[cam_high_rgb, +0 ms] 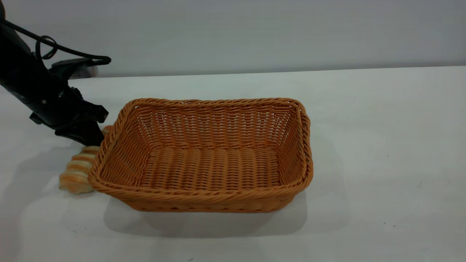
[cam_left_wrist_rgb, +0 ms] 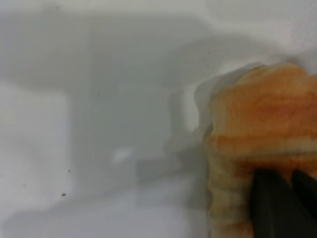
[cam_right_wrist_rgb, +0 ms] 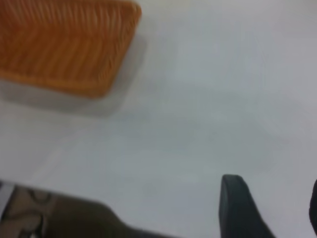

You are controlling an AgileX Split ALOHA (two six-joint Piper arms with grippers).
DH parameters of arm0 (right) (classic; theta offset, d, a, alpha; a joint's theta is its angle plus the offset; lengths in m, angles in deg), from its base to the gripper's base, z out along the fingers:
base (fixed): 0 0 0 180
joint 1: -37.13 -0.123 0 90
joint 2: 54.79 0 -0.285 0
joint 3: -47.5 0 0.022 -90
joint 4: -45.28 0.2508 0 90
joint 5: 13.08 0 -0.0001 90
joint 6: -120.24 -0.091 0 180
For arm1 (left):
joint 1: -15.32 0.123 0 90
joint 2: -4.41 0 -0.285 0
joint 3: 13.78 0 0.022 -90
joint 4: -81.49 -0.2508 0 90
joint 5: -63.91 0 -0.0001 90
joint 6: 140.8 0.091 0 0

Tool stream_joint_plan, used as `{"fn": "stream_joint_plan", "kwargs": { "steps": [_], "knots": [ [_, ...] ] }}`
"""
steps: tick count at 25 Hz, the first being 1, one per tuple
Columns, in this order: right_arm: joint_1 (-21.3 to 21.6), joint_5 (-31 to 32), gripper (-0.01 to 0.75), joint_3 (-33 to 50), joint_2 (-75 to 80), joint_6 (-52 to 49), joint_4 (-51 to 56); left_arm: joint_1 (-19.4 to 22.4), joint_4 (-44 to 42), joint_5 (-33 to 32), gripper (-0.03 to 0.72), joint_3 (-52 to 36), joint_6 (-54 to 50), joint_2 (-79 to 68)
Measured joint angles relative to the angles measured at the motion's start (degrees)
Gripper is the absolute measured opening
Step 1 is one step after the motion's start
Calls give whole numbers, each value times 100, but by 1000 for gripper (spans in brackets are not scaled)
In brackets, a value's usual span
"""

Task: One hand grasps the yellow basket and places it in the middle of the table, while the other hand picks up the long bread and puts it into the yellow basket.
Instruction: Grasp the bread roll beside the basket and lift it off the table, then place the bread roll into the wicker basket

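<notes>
1. Exterior view, nearest me: plain white matte table (cam_high_rgb: 364,203) w/ a few tiny dark specks, bare front edge.
2. Next back, mid-table: the yellow basket (cam_high_rgb: 204,153), a big rectangular orange-tan woven wicker tray w/ flared sides & braided rim. It sits flat on the table, nothing inside.
3. Just beside the basket's left short side: the long bread (cam_high_rgb: 78,173), a small spiral-ridged roll, cream w/ golden-orange stripes. It lies on the table, touching or nearly touching the basket wall; its far end is hidden behind the rim & the gripper.
4. Behind that, far left: left gripper (cam_high_rgb: 85,136), black w/ angular fingers & a looping black cable above it, is down at the bread's far end. In the left wrist view I see dark fingertips (cam_left_wrist_rgb: 277,203) against the bread (cam_left_wrist_rgb: 257,144), close-up & blurry. The fingers are nearly shut; can't tell if they've got a grip.
5. Right gripper (cam_right_wrist_rgb: 270,208) shows only in the right wrist view: one dark finger (cam_right_wrist_rgb: 237,206) plus a sliver of the other at the frame edge, wide gap between, nothing in it, above bare table (cam_right_wrist_rgb: 198,124), well apart from the basket (cam_right_wrist_rgb: 64,44).
</notes>
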Motion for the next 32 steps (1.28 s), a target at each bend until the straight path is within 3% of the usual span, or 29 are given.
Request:
{"fn": "stream_joint_plan", "kwargs": {
  "steps": [6,14,18,26,32],
  "knots": [
    [0,-58,332,150,0,-21,-71,-5,-530,-95,31,-6,-119,689],
    [0,-132,332,245,0,-21,-247,-5,-547,-144,31,-6,-152,1620],
    [0,-271,332,310,0,-41,-264,-71,145,-254,31,-6,289,1865],
    [0,-291,332,310,0,-52,-287,-525,2340,-821,31,-13,2120,1892],
    [0,-291,332,310,0,-52,-287,-1133,2751,-1166,30,-13,2666,1892]
  ]
}}
